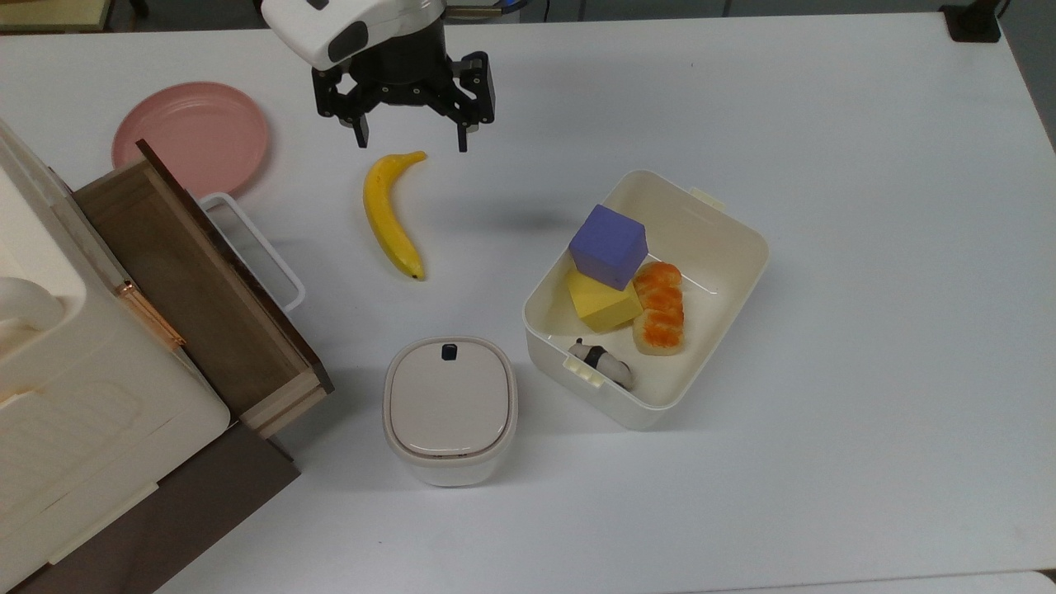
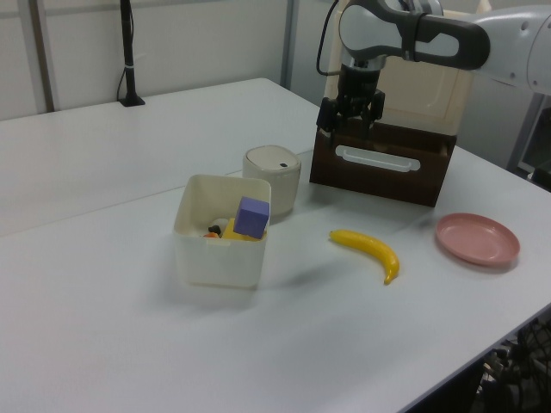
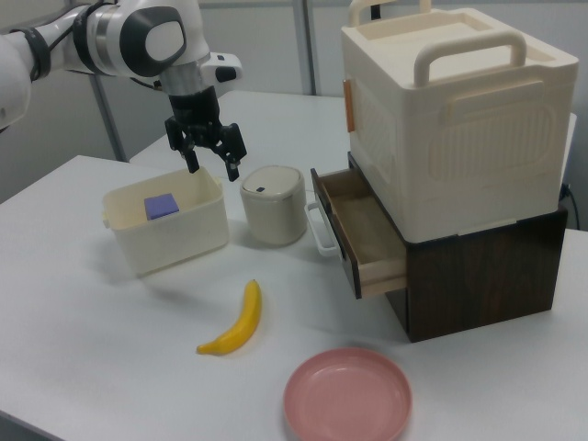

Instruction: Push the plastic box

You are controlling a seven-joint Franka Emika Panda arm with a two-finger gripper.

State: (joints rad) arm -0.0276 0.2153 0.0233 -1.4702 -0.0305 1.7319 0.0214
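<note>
The plastic box (image 1: 716,241) is a cream-white open tub right of centre on the white table in the top view. It holds a purple cube (image 1: 609,245), a yellow block (image 1: 601,304), an orange bread-like piece (image 1: 660,309) and a small black-and-white figure (image 1: 606,363). My gripper (image 1: 412,142) hangs open and empty above the table, up and to the left of the box in the top view, near the banana's upper tip. In the right view the gripper (image 3: 213,167) hovers above the box's (image 3: 175,241) far rim. The left view shows the gripper (image 2: 350,125) well behind the box (image 2: 219,258).
A banana (image 1: 392,216) lies left of the box in the top view. A small white lidded container (image 1: 450,408) with a black button stands close to the box's lower-left side. A pink plate (image 1: 191,136) and a cabinet with an open brown drawer (image 1: 198,280) are at the top view's left.
</note>
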